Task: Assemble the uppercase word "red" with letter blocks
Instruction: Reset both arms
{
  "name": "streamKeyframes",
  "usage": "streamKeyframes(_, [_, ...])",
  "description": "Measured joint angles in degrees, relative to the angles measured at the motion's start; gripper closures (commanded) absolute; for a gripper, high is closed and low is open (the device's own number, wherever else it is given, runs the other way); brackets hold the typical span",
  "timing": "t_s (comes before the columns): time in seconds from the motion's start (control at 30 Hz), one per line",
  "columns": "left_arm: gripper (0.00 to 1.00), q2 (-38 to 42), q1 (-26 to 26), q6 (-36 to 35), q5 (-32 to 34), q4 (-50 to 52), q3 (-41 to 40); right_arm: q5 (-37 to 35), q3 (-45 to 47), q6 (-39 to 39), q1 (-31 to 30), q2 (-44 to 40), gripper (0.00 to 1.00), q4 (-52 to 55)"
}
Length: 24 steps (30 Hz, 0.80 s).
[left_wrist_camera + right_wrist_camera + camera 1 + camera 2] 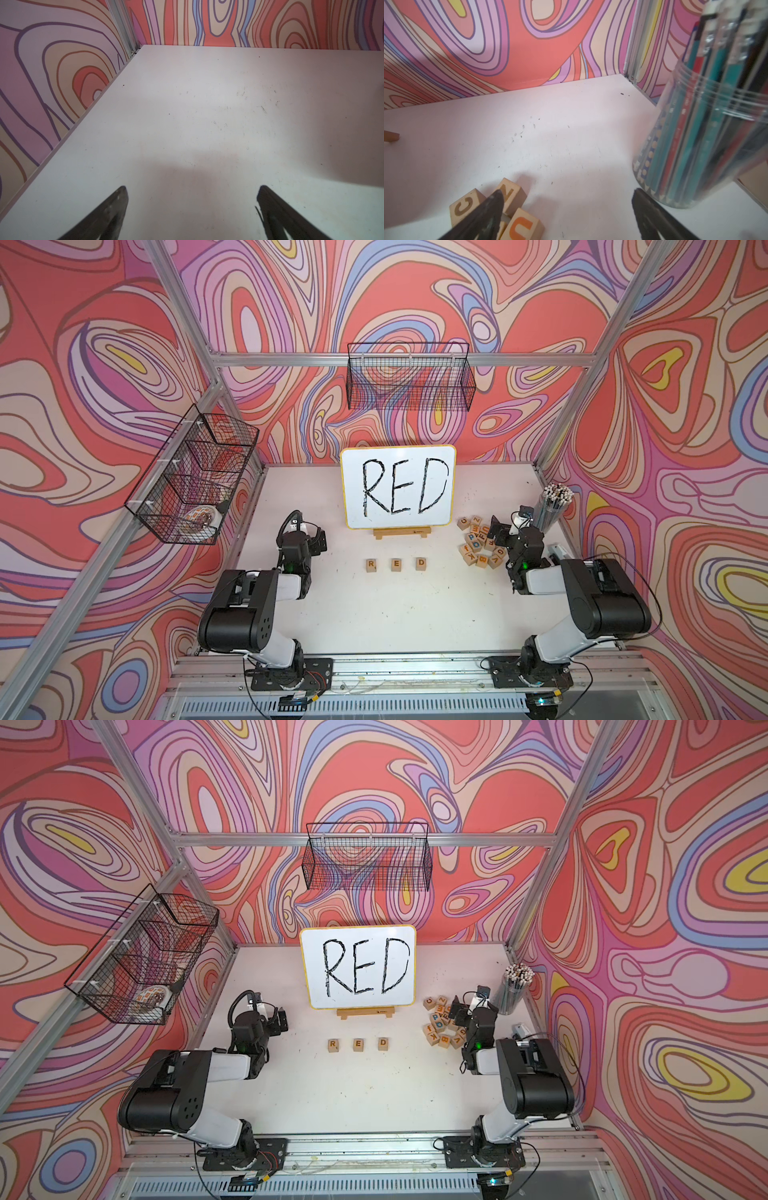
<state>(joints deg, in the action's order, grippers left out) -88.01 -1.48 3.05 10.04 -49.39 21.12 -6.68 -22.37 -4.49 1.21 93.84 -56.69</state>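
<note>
The letter blocks (396,564) that spell R, E, D are in neither gripper. The left gripper (192,193) has its jaws wide apart over bare table (207,124), with nothing between them. The right gripper (568,197) is spread and empty too. One finger (492,207) hangs over the loose pile of spare blocks (482,541), and the other is just beside the pencil jar (708,135).

Further out, the three blocks stand in a spaced row mid-table, on the near side of the whiteboard (397,487). They read left to right, just as the board does.

To my eye the word is done. The worry now is the right arm. A careless swing as it pulls away could tip the jar, or knock spare blocks left toward the row and twist a letter out of line.
</note>
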Motion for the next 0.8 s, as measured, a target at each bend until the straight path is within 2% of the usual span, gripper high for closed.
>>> streamKeyframes(0.17, [0.00, -0.07, -0.04, 0.02, 0.24, -0.17, -0.02, 1.57, -0.04, 0.22, 0.00, 2.82, 0.02, -2.93])
streamKeyframes(0.8, [0.00, -0.07, -0.04, 0.02, 0.44, -0.24, -0.02, 3.61, -2.10, 0.61, 0.00, 3.06, 0.02, -1.66])
